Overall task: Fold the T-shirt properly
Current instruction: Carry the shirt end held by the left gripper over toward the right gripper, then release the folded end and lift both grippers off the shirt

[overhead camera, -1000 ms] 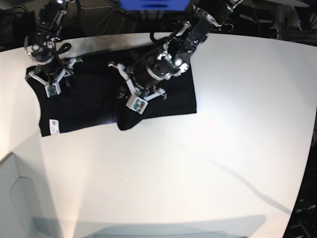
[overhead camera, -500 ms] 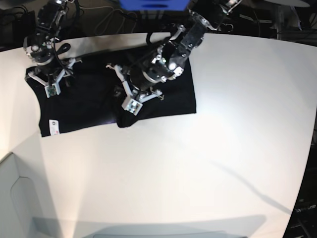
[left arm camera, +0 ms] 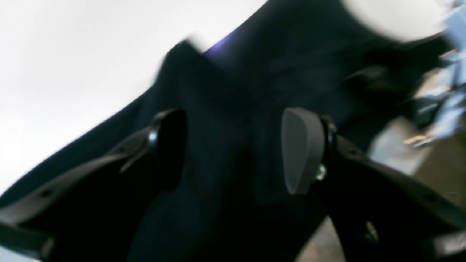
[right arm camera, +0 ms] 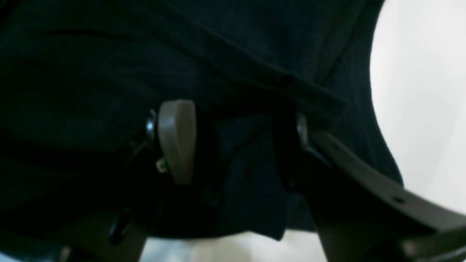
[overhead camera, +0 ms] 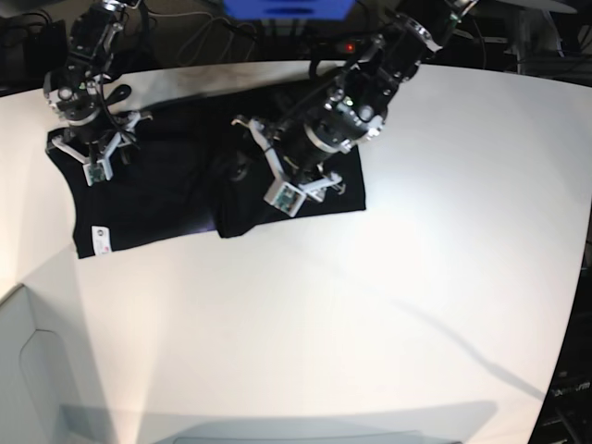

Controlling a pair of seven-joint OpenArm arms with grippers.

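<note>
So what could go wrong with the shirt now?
The left hand is open just above the black T-shirt; if it lifts carelessly, a finger could snag the cloth and undo the fold. The right hand is open low over the shirt's edge and might drag it. The bottom edge near the middle looks bunched, so creases may stay.

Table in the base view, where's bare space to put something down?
Free: the broad white table in front of the T-shirt, and the stretch beyond the shirt's hem on the view's right. Crowded: the far edge, where both arms hang over the cloth.
</note>
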